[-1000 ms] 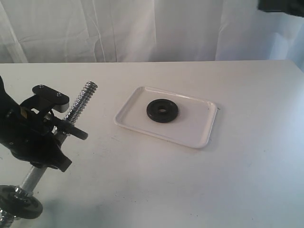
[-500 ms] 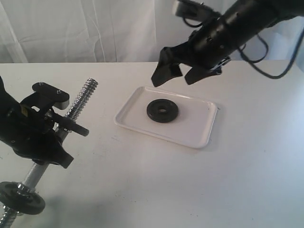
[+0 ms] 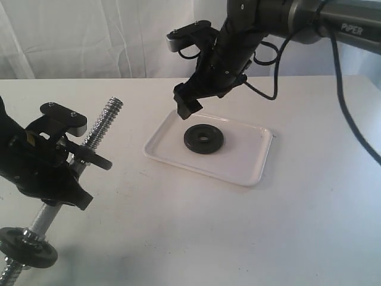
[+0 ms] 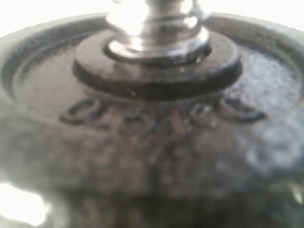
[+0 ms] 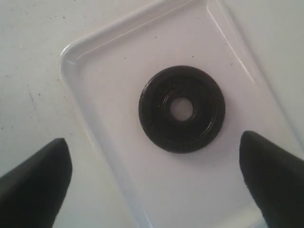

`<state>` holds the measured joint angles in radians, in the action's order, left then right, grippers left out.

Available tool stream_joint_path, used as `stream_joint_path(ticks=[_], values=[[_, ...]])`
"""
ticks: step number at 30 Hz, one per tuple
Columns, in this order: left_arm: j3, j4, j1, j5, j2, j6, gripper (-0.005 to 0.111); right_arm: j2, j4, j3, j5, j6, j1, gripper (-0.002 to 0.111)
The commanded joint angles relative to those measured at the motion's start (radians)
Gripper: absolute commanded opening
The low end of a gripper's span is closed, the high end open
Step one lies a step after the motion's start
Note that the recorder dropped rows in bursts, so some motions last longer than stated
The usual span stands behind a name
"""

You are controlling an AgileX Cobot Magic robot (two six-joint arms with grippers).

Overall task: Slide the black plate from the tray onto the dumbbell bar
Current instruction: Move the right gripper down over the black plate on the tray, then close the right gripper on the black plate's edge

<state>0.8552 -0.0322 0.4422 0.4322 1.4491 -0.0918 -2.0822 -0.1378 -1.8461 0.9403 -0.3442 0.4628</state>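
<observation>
Right wrist view, black plate flat in tray, below spread fingers, untouched

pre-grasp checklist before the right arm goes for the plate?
1. Right gripper open: ok, jaws wide.
2. Black plate flat in the tray, nothing on it: ok.
3. Right gripper lined up over the black plate: ok, wrist view shows the plate between the fingers, not touched.
4. Left gripper clamped on the dumbbell bar: ok, bar tilted.
5. Threaded end bare and pointing up: ok.
6. Plate hole wide enough for the bar: cannot tell.
</observation>
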Motion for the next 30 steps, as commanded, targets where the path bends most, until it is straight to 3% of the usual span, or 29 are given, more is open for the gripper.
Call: stream_joint_path(ticks=[1,30], values=[[0.025,-0.018,-0.001,-0.072,-0.052,0.01,0.0,-0.064,0.019,-0.043,-0.023,0.018,0.004,0.089],[0.025,-0.018,-0.001,-0.072,-0.052,0.01,0.0,-0.274,0.089,-0.124,-0.134,0.042,0.004,0.089]])
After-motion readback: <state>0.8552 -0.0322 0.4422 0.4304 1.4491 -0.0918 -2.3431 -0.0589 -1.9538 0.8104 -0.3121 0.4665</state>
